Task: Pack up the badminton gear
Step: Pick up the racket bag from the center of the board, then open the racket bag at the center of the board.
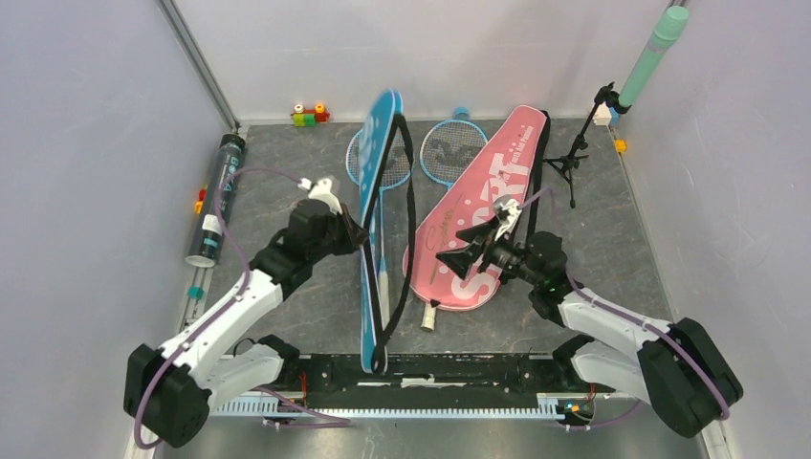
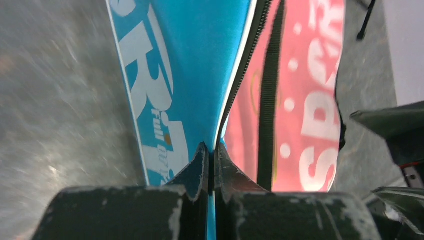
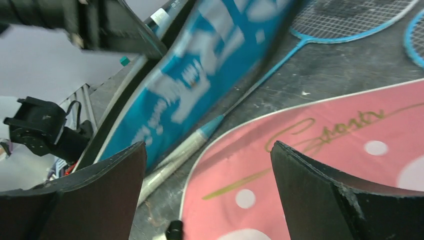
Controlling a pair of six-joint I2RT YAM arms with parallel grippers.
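My left gripper (image 1: 357,232) is shut on the edge of the blue "SPORT" bag (image 1: 378,191) and holds it standing on its long edge; in the left wrist view the bag's edge (image 2: 200,75) runs between the closed fingertips of that gripper (image 2: 211,150). The pink "SPORT" bag (image 1: 488,206) lies flat on the table. My right gripper (image 1: 471,246) hovers open and empty over its near end (image 3: 300,165). Two blue rackets (image 1: 442,151) lie behind the bags, and one white handle (image 3: 170,160) shows beside the pink bag. The dark tube (image 1: 218,196) lies at the left wall.
A small black tripod stand (image 1: 572,153) stands at the back right, with a green cylinder (image 1: 653,55) above it. Coloured toy blocks (image 1: 308,116) sit at the back wall. The blue bag's black strap (image 1: 409,220) hangs between the two bags.
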